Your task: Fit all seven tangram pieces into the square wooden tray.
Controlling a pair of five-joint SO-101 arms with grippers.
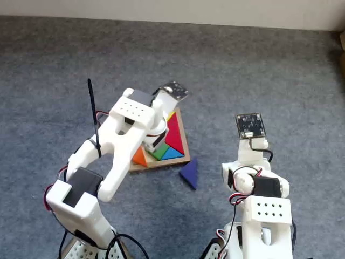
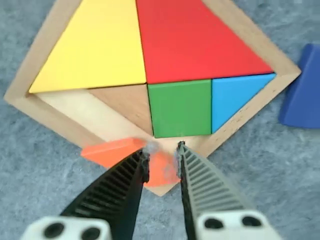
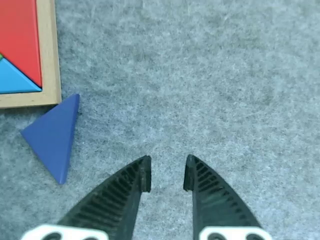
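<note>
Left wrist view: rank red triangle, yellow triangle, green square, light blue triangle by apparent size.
Red triangle piece and yellow triangle piece: look alike, both cut off by the picture's edge, so unranked.
Green square piece.
Light blue triangle piece.

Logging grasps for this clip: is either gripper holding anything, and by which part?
The left gripper holds nothing; its parted fingers are over the flat orange wooden piece, at the square wooden tray's rim. The right gripper holds nothing.

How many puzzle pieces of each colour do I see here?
Yellow wooden triangle: 1
Red wooden triangle: 1
Green wooden square: 1
Light blue wooden triangle: 1
Brown wooden triangle: 1
Orange wooden piece: 1
Dark blue wooden triangle: 1
Total: 7
</note>
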